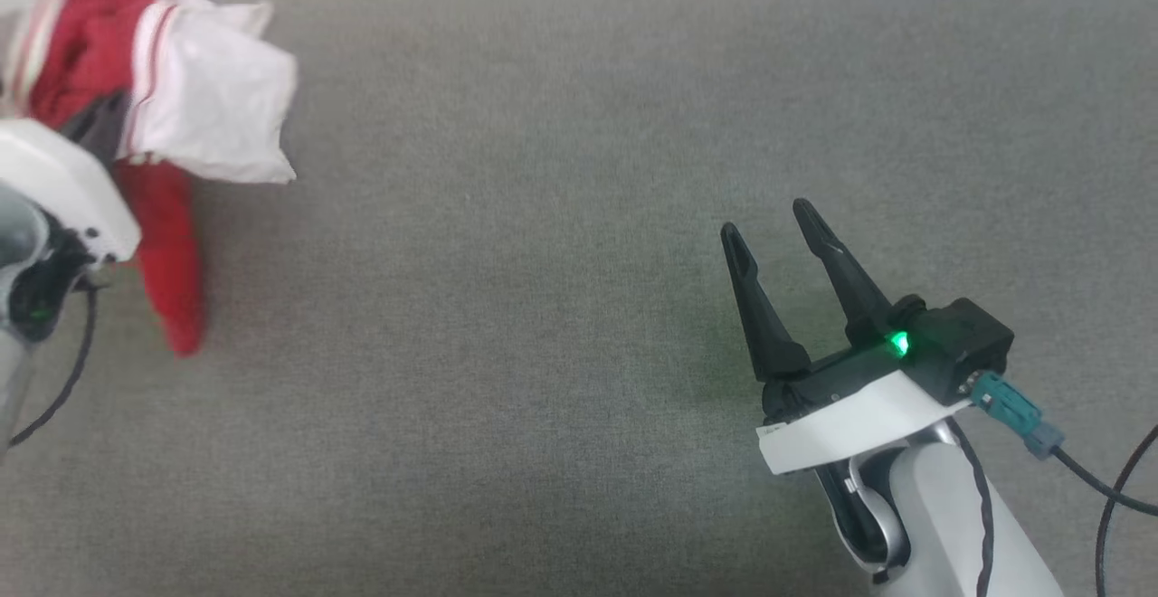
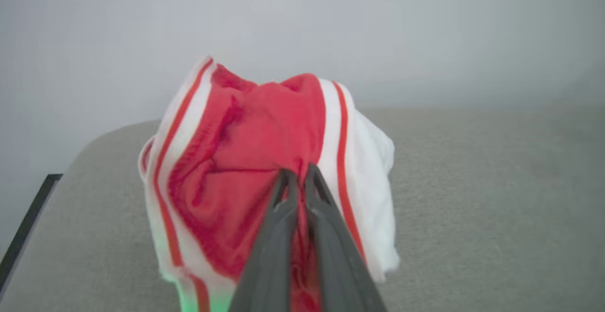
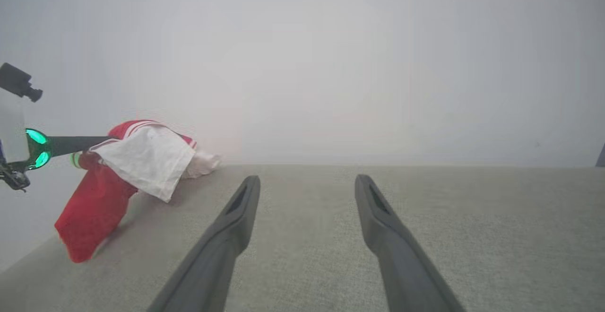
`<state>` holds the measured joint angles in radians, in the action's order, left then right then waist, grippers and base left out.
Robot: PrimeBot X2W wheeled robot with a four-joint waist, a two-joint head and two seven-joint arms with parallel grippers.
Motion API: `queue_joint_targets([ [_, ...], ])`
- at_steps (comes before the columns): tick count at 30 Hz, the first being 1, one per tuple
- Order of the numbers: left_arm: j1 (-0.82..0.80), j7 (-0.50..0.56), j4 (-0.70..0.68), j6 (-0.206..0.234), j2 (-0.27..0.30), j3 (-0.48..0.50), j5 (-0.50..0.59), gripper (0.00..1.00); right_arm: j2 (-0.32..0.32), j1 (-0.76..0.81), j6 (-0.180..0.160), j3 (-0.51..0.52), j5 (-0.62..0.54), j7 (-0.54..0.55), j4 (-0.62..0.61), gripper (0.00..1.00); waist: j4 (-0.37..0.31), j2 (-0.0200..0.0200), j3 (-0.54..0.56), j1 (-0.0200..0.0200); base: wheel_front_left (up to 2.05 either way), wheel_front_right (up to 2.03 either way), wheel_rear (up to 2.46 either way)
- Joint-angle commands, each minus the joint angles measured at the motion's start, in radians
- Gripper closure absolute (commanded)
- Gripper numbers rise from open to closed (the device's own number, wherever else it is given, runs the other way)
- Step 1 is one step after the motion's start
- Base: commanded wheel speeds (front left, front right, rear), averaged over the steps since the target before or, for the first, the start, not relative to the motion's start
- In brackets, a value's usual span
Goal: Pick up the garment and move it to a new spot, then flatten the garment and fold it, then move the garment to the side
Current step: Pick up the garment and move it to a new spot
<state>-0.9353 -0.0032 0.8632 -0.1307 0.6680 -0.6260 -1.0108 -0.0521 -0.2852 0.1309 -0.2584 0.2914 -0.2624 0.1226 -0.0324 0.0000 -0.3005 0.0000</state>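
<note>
The garment [image 2: 246,151] is all bunched up: red body, with a white striped-trim sleeve flopped over one side. It's hanging right off the tips of the left gripper [image 2: 298,175]. Those two fingers are pinched together on a fold of the red cloth. A long red tail droops below that gripper toward the grey fabric surface [image 1: 543,307], and I can't tell if it actually touches. The right gripper [image 1: 767,220] sits well apart from the garment, off to the left gripper's right, fingers spread wide, well above the surface. Pale wall [image 3: 331,66] beyond both.
</note>
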Motion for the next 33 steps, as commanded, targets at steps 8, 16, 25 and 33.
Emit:
queue_joint_targets([
  [8, -0.072, 0.010, -0.314, 0.001, 0.027, -0.175, -0.018, 1.00, 0.002, 0.035, 0.000, 0.000, 0.054, -0.003, -0.011, 0.00, -0.055, 0.0000, 0.071, 0.0000, 0.00, 0.00, 0.00],
  [16, -0.195, 0.104, -0.596, 0.001, -0.016, -0.319, -0.051, 1.00, 0.002, 0.043, 0.000, 0.025, 0.124, -0.003, -0.035, 0.00, -0.185, 0.0000, 0.051, 0.0000, 0.00, 0.00, 0.00],
  [25, -0.397, 0.160, -0.660, 0.002, -0.173, -0.490, -0.088, 1.00, 0.003, 0.035, 0.000, 0.056, 0.210, -0.003, -0.049, 0.00, -0.331, 0.0000, -0.011, 0.0000, 0.00, 0.00, 0.00],
  [33, -0.463, 0.215, -0.577, 0.001, -0.056, -0.647, -0.084, 1.00, 0.002, 0.038, 0.000, 0.059, 0.248, -0.003, -0.063, 0.00, -0.388, 0.0000, -0.045, 0.0000, 0.00, 0.00, 0.00],
])
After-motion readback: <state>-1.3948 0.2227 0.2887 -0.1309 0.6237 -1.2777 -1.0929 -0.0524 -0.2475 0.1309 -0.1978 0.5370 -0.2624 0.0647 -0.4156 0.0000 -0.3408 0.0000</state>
